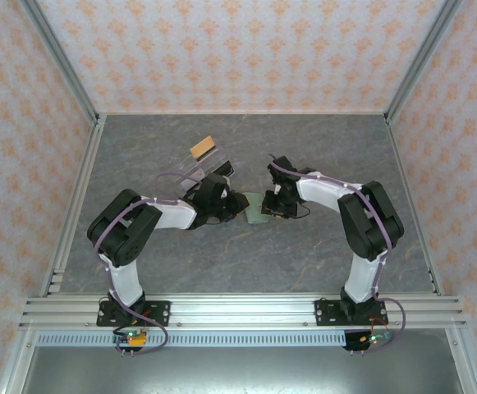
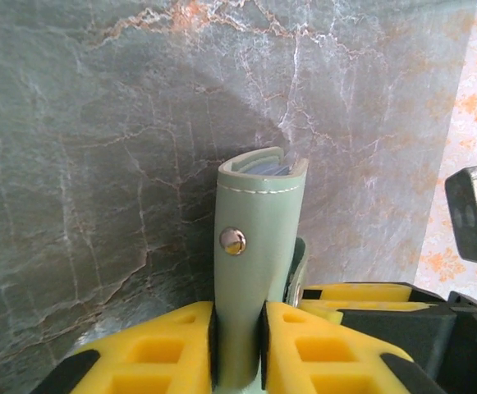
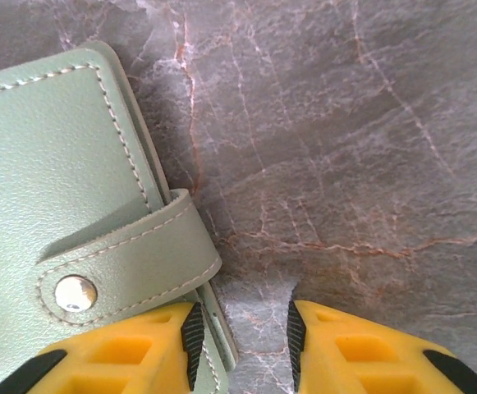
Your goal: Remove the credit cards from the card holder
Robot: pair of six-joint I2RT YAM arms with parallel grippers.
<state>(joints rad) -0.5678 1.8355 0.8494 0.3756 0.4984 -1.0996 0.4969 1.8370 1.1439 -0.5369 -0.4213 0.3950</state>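
While left gripper point(image 2: 238, 341) is clamping card holder point(image 2: 259, 263), right gripper point(image 3: 245, 332) is sitting, jaws apart, beside strap point(image 3: 131, 254)

the card holder point(image 1: 257, 207) is sage-green with pale stitching, folded closed, its strap tab point(image 3: 139, 254) fastened by a silver snap point(image 3: 75, 293). it sits near the middle of the table point(image 1: 222, 271), pale layers showing at one end.

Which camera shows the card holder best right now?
Right wrist: the card holder sits large and face-on, with stitching and snap tab clear. Left wrist shows it edge-on, clamped in the left gripper; top external, a small green patch.
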